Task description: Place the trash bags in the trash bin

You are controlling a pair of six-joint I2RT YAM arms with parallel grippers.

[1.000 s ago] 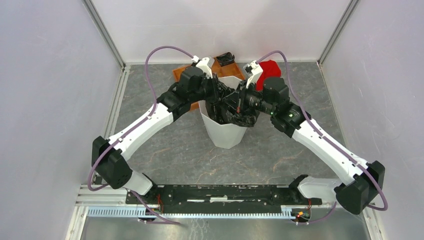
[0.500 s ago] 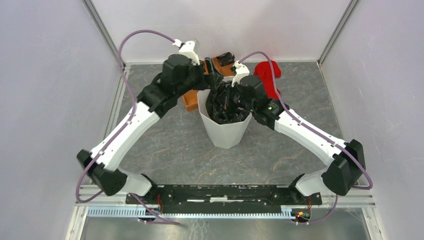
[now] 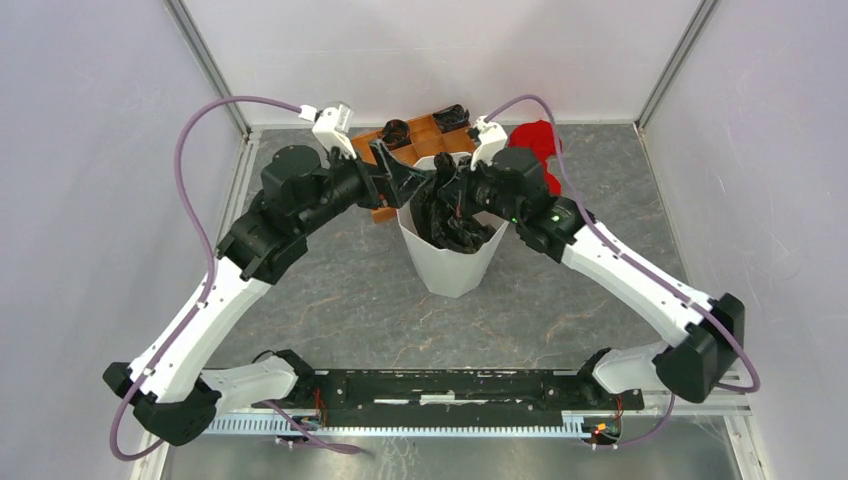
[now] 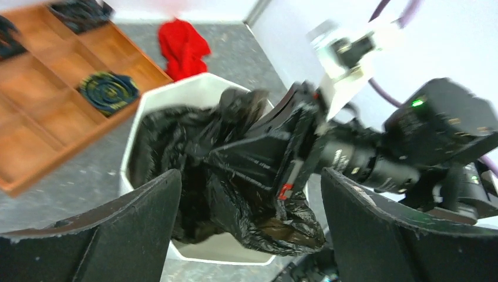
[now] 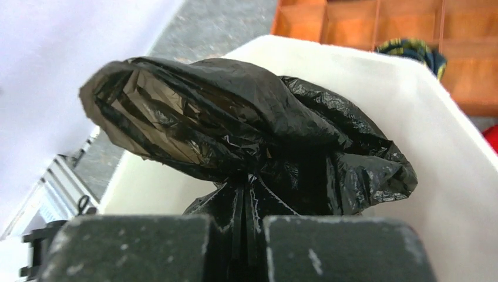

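Observation:
The black trash bag [image 3: 452, 222] sits bunched inside the white trash bin [image 3: 448, 268]. My right gripper [image 3: 459, 196] hangs over the bin's mouth, shut on a gathered pleat of the bag [image 5: 235, 129], which is pinched between its fingers [image 5: 135, 247]. My left gripper [image 3: 415, 178] is at the bin's back left rim, open wide and holding nothing. In the left wrist view the bag [image 4: 235, 170] and the bin [image 4: 176, 97] lie beyond the spread left gripper [image 4: 249, 226].
An orange-brown compartment tray [image 3: 385, 205] lies just behind the bin with dark rolled items in its cells [image 4: 108, 91]. A red cloth [image 3: 540, 145] lies at the back right. Grey walls and metal rails close in the table.
My left gripper has opened, let go of the bag and drawn back to the left of the bin. The right gripper has kept its grip and stayed almost still over the bin.

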